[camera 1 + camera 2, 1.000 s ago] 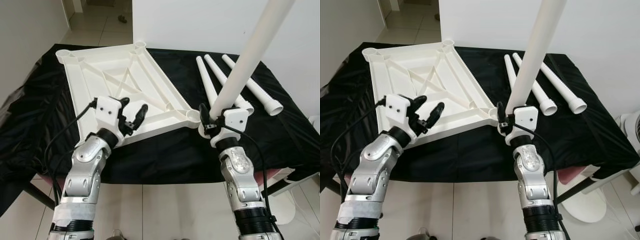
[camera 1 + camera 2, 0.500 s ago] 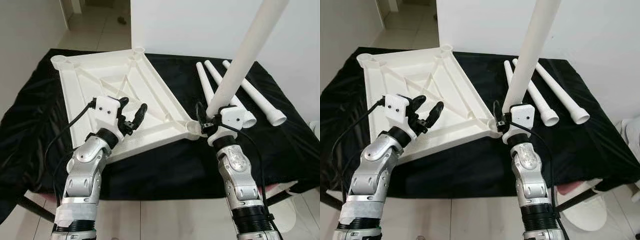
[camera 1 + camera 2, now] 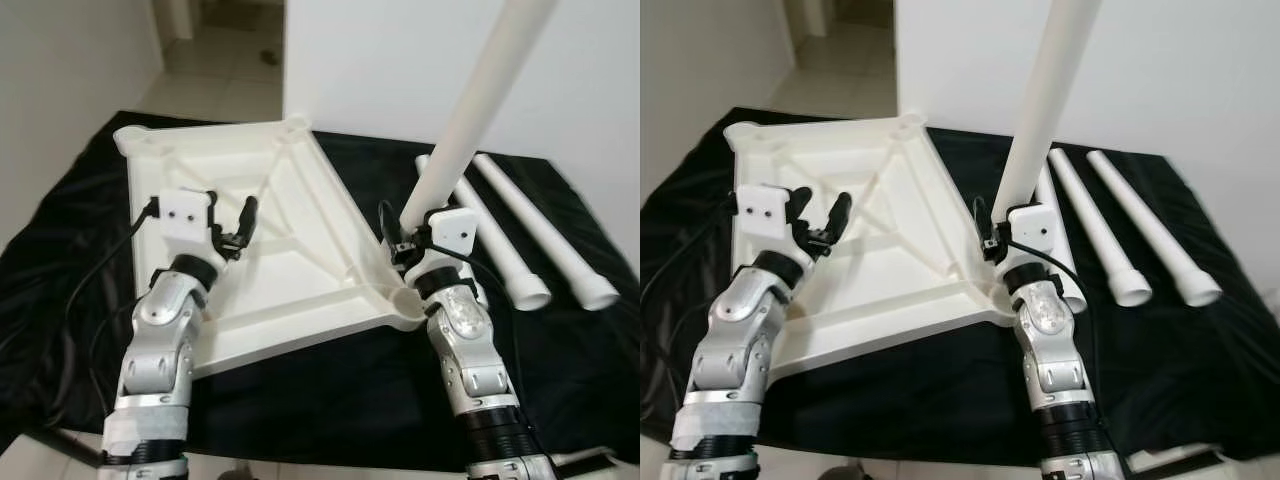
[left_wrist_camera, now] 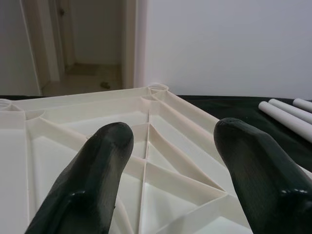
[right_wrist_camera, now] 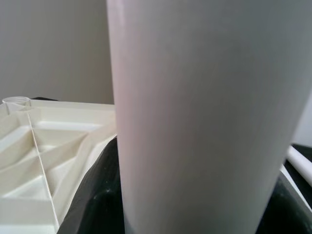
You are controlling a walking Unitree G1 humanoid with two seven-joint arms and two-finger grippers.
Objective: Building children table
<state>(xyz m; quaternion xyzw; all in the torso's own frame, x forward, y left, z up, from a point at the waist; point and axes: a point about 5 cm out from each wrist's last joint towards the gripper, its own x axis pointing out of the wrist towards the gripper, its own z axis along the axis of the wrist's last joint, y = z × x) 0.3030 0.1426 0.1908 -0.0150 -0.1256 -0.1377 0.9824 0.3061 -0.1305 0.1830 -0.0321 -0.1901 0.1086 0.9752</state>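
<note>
- Black cloth-covered table (image 3: 300, 390): carries everything; the loose cloth looks slippery, so the tabletop could slide on it if pushed sideways.
- White plastic ribbed tabletop lying upside down (image 3: 290, 300): landmark; its near right corner socket (image 3: 408, 300) sits close to the table's front edge. Risk: a hard off-axis push could shove the whole tabletop toward that edge.
- Long white plastic tube leg held upright (image 3: 470, 110): leans up and away from the tabletop, its lower end just above and beside the near right corner socket, not yet seated as far as I can judge. Risk: the tilt makes the end catch the socket rim and jam or skid off.
- Three white plastic tube legs lying loose (image 3: 1110, 240): on the cloth right of the tabletop, just beside the held leg. Risk: the right arm swinging could knock them rolling.
- Right gripper (image 3: 402, 240): clamped around the held leg's lower end. Risk: the long lever above could twist the leg in the grip.
- Left gripper (image 3: 240, 225): fingers spread wide, holding nothing, hovering over the tabletop's ribbed middle, left of the socket. Risk: the tabletop is not pinned, so nothing resists the insertion force.
</note>
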